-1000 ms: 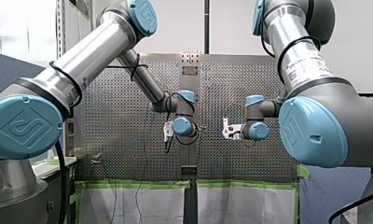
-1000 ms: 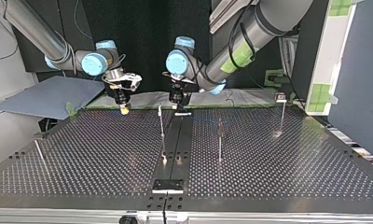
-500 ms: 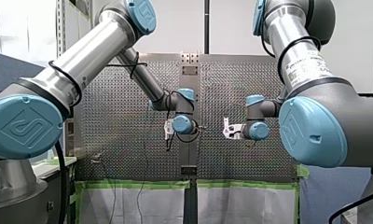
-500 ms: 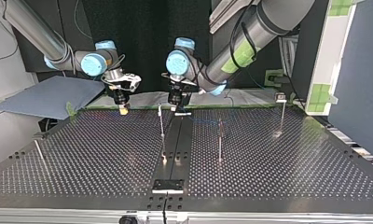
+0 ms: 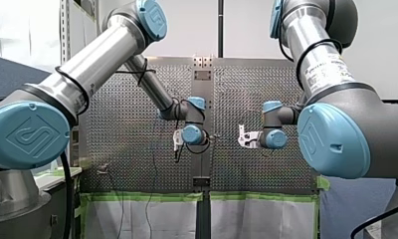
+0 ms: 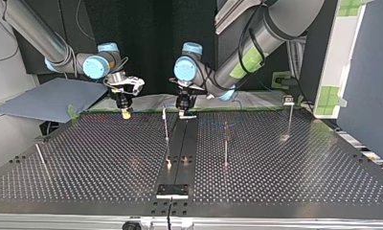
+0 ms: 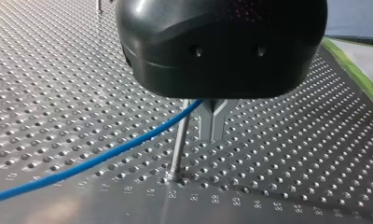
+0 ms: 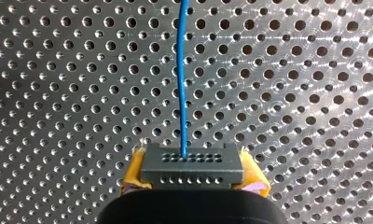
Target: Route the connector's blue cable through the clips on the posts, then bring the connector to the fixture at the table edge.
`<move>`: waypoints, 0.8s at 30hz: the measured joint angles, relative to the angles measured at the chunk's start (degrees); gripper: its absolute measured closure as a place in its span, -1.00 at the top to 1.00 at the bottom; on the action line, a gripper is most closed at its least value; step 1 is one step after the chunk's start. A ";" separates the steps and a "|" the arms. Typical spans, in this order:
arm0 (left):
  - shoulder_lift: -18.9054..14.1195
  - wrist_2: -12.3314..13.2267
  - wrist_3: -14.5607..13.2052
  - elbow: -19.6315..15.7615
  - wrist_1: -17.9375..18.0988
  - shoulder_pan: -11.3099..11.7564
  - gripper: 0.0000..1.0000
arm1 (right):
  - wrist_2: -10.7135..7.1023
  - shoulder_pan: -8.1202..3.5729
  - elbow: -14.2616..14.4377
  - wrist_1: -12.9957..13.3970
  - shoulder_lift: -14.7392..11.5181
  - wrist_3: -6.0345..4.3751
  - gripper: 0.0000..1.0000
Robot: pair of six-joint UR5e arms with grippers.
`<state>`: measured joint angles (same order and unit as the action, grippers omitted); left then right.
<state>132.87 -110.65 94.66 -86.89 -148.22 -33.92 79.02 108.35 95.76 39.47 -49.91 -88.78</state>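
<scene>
**Right tool** (image 8: 192, 176) is clamping the dark connector (image 8: 192, 165) between its yellow pads (image 8: 132, 176). It is carrying the connector over the perforated surface (image 8: 315, 93) at the top view's left, presumably so that the blue cable (image 8: 182, 79) is trailing free for routing. The connector's long axis is lying crosswise, pad to pad. Its holed face is pointing away from the tool, and the cable is leaving it straight ahead.

**Left tool** (image 7: 212, 133) is hovering just beside a post (image 7: 179, 149), with its metal fingertips together. The cable is meeting the fingers higher up, likely so it can be guided toward a clip, though an actual pinch cannot be confirmed.
</scene>
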 joint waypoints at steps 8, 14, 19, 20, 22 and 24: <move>0.44 0.78 0.00 1.43 -0.49 0.50 -0.98 | 0.25 -0.07 -0.39 -0.23 0.07 -0.02 -1.00; 0.72 1.60 0.00 2.17 -0.87 0.98 -0.98 | 0.74 -0.18 -1.12 -0.60 0.18 -0.08 -1.00; 2.33 1.71 -0.16 3.36 -1.91 1.17 -0.98 | 0.93 -0.27 -1.53 -0.91 0.27 -0.09 -1.00; 2.59 1.70 -0.18 3.54 -1.84 1.17 -0.98 | 0.94 -0.30 -1.57 -0.93 0.30 -0.09 -1.00; 2.79 1.70 -0.22 3.86 -1.72 1.16 -0.98 | 0.96 -0.36 -1.66 -0.94 0.34 -0.09 -1.00; 2.90 1.70 -0.24 4.35 -1.84 1.18 -0.98 | 0.96 -0.42 -1.76 -0.96 0.38 -0.08 -1.00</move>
<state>135.77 -108.95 94.42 -82.54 -150.06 -32.74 79.98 107.94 93.99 38.51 -49.53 -88.87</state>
